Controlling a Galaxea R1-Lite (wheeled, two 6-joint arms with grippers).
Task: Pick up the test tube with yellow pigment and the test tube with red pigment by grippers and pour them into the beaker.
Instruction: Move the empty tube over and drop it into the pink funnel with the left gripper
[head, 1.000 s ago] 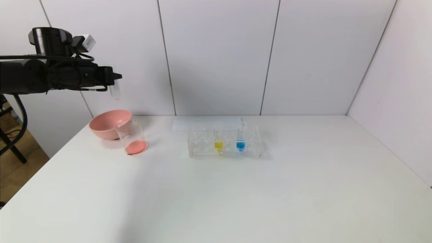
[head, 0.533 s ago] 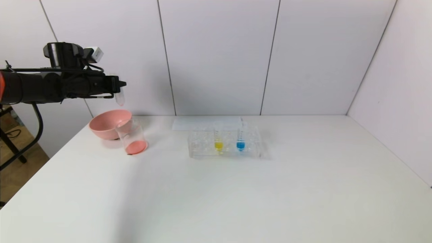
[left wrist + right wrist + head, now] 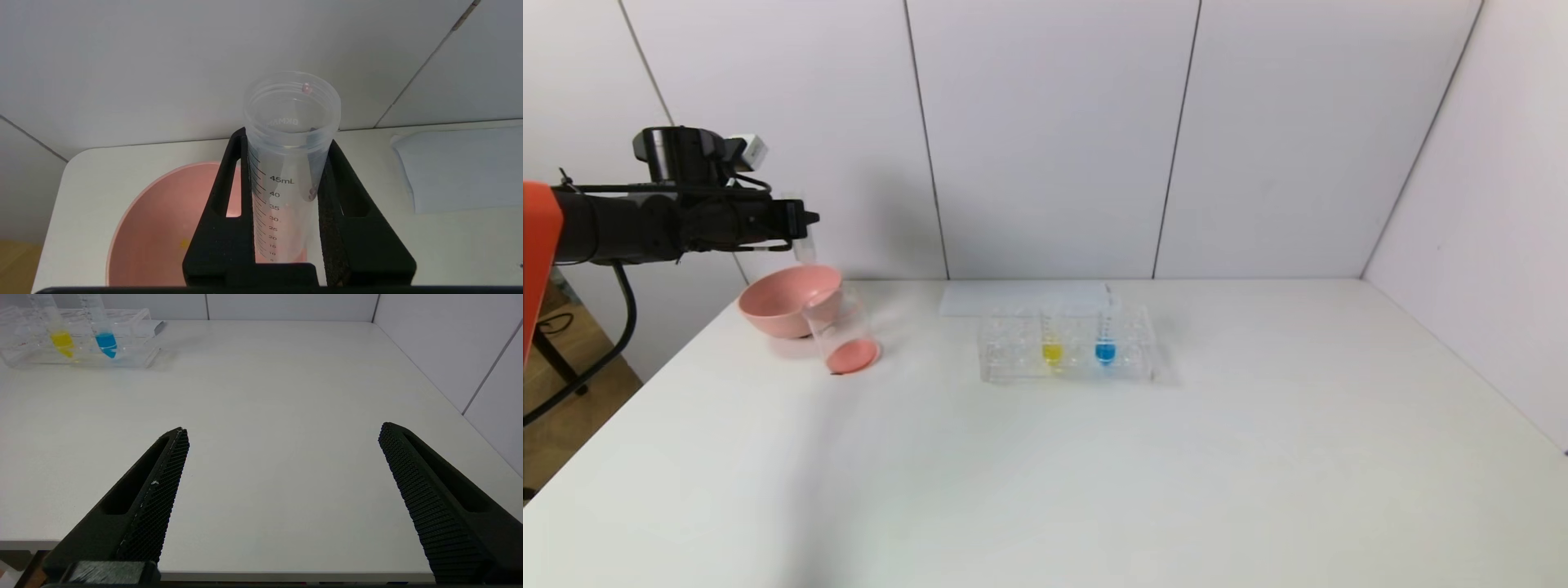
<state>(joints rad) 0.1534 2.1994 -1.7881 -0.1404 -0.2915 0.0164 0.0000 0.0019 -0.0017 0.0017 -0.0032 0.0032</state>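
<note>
While the left gripper (image 3: 800, 222) hung above the pink bowl (image 3: 780, 299) at the table's (image 3: 1045, 474) far left corner, its fingers (image 3: 222, 204) were closed flat against both sides of the red tube (image 3: 288, 163). In the left wrist view that tube stood lengthwise between the two black fingers, its open mouth clear of the fingertips and its graduated body seated down between them toward the palm. Only a few red droplets clung to its inner wall and rim; no pool of liquid was visible in it. In the head view the tube showed as a pale stub below the fingertips, above the bowl's rim. The beaker (image 3: 843, 333) stood upright on the table, touching the bowl's near side, with a red-pink layer at its bottom. The yellow tube (image 3: 1052, 341) stood upright in the clear rack (image 3: 1066, 347) near the table's middle, with a blue tube (image 3: 1104, 341) just beside it in the same rack. A white sheet (image 3: 1021, 298) lay behind the rack. The right gripper (image 3: 282, 457) hung above the table's near edge, fingers spread wide and holding nothing.
</note>
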